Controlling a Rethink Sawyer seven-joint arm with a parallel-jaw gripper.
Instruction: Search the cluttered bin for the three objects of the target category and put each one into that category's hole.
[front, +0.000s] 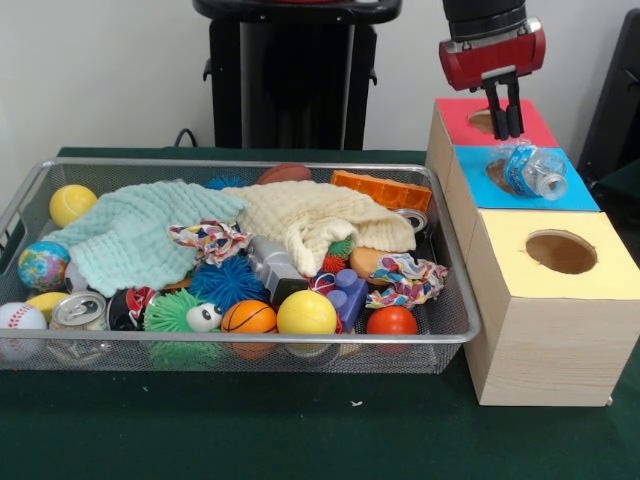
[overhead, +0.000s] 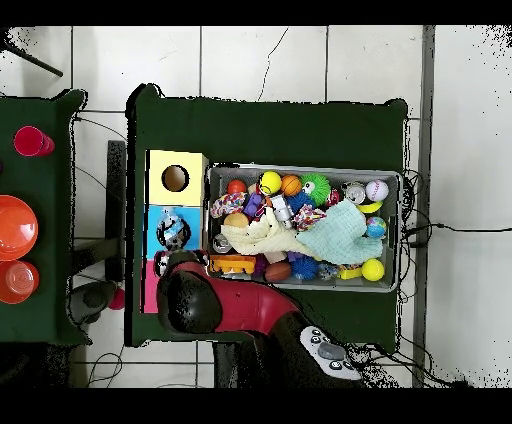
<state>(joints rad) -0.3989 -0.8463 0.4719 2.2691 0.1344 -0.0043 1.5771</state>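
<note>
Front view: 1 bottle (front: 533, 170) with a blue label lies on its side across the blue-surround hole (front: 497, 173), just below and right of the gripper (front: 506, 128), whose fingers look pressed together, holding nothing.

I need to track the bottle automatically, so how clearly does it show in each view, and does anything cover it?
Front view: the bottle lies across the blue hole, its clear wall bright with glare, the blue label sharp; the fingers hang just above, not covering it. Overhead view: the bottle is a small mottled blob, uncovered.
</note>
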